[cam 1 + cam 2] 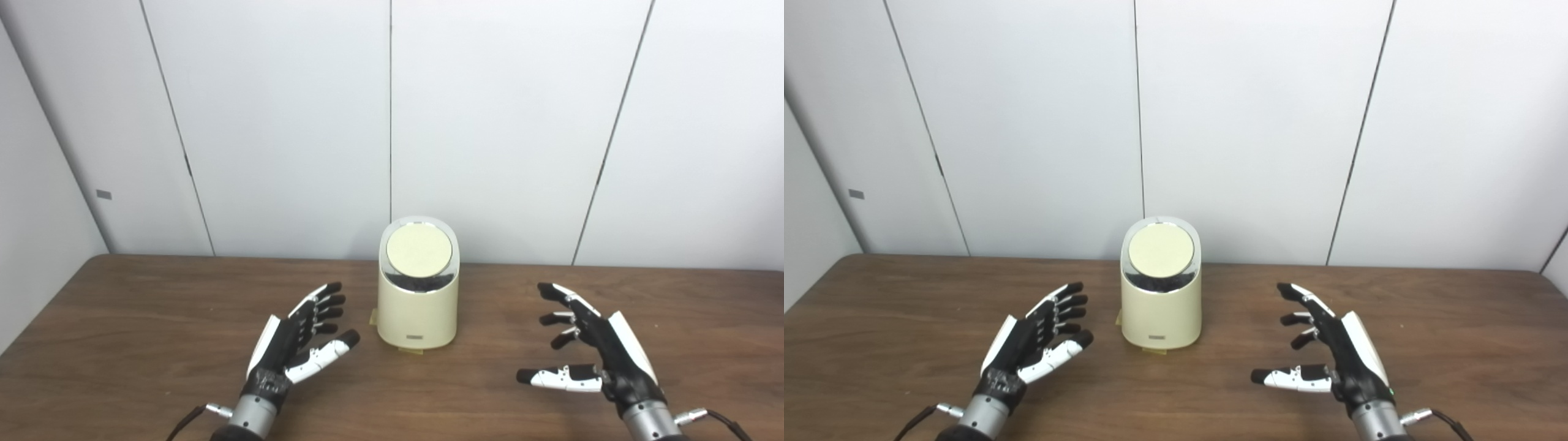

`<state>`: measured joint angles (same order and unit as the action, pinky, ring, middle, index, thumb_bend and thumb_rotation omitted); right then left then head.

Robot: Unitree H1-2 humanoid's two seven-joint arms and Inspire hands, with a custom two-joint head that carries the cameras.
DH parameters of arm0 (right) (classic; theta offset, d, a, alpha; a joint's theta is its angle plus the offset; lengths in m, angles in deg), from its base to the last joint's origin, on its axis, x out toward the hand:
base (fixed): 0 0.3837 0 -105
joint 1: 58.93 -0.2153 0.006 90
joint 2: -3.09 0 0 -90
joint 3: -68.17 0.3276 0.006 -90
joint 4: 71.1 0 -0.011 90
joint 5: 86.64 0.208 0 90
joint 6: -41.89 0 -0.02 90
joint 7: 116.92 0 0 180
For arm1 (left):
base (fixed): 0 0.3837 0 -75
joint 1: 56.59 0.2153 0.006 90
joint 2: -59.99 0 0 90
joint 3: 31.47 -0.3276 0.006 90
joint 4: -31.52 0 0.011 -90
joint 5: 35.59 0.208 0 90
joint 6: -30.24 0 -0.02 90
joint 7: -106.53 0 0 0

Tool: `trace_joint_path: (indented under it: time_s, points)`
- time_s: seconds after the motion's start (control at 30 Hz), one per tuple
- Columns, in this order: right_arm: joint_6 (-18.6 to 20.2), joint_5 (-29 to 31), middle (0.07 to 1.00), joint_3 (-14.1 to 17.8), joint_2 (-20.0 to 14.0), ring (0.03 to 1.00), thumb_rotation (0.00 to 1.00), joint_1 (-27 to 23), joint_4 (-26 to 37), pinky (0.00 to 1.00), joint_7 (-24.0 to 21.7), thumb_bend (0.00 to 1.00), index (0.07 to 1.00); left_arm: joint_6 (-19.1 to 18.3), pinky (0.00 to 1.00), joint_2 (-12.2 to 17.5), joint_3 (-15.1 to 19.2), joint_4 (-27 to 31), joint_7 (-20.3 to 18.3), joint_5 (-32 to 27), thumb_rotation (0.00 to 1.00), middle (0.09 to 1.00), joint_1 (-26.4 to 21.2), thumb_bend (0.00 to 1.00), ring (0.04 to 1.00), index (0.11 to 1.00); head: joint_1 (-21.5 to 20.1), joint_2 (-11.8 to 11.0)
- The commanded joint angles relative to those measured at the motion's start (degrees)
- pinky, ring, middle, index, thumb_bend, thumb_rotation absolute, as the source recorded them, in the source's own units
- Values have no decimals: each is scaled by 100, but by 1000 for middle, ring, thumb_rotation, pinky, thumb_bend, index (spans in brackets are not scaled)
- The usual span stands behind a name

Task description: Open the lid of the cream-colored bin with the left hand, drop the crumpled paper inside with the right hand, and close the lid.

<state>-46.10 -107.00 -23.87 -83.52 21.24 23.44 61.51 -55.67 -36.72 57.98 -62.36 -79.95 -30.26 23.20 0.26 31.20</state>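
We see a wide brown desk (122,343) filling the lower half of the frame. At its center stands the cream bin (418,306), upright, its round lid (419,250) apparently down. Our left robot hand (300,343) hovers just lower left of it, nearer than the right robot hand (588,343) at lower right. Both are partly open, holding nothing. No crumpled paper shows. A small label (418,336) near the bin's base is unreadable.

Head cameras, paired, angled down at the table (122,343).
Both face the wall panels (1249,122); the right view sits slightly rightward, sharing nearly the whole scene.
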Motion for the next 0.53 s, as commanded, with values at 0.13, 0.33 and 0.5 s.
trace_joint_path:
  time_s: [0.13,0.33,0.5]
  points:
    - [-444,170,866,53,150,718,187,-67,13,519,289,826,839,412,786,-4,47,-19,92,-108,472,861,-108,790,841,913,-19,14]
    - [-550,436,876,114,251,730,181,-17,44,530,294,822,847,679,843,9,58,-152,108,-116,508,886,-92,798,871,933,-26,54]
    - [-718,521,874,133,271,727,196,31,29,531,329,822,852,712,847,56,93,-163,37,-218,495,896,-108,805,885,944,-44,56]
